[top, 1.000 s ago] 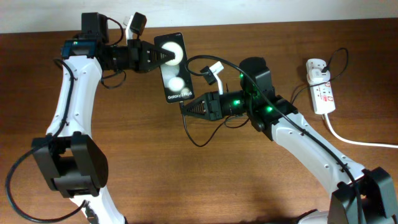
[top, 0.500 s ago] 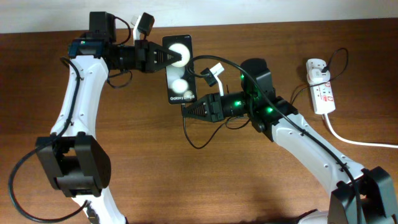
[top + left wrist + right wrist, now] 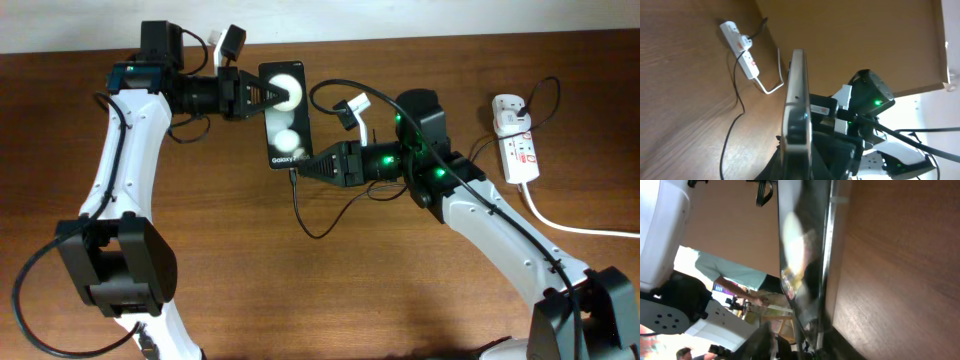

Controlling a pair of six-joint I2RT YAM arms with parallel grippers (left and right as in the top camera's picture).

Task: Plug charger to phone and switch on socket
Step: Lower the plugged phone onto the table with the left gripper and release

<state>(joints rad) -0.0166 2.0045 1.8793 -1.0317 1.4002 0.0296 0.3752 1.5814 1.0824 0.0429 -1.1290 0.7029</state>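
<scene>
The black phone, two white round shapes on its face, is held above the table with my left gripper shut on its upper part. In the left wrist view the phone stands edge-on between the jaws. My right gripper is at the phone's lower end, its fingers apart on either side of the phone. The charger's thin black cable hangs from that lower end and loops across the table. The plug tip itself is hidden. The white socket lies far right with a white adapter plugged in.
A thick white cord runs from the socket off the right edge. The socket and the black cable also show in the left wrist view. Wooden table below both arms; a pale wall runs along the back.
My right gripper has stayed at the phone's lower end and its jaws have parted. The left gripper and the phone shifted slightly between the earlier frames and stay shut together.
</scene>
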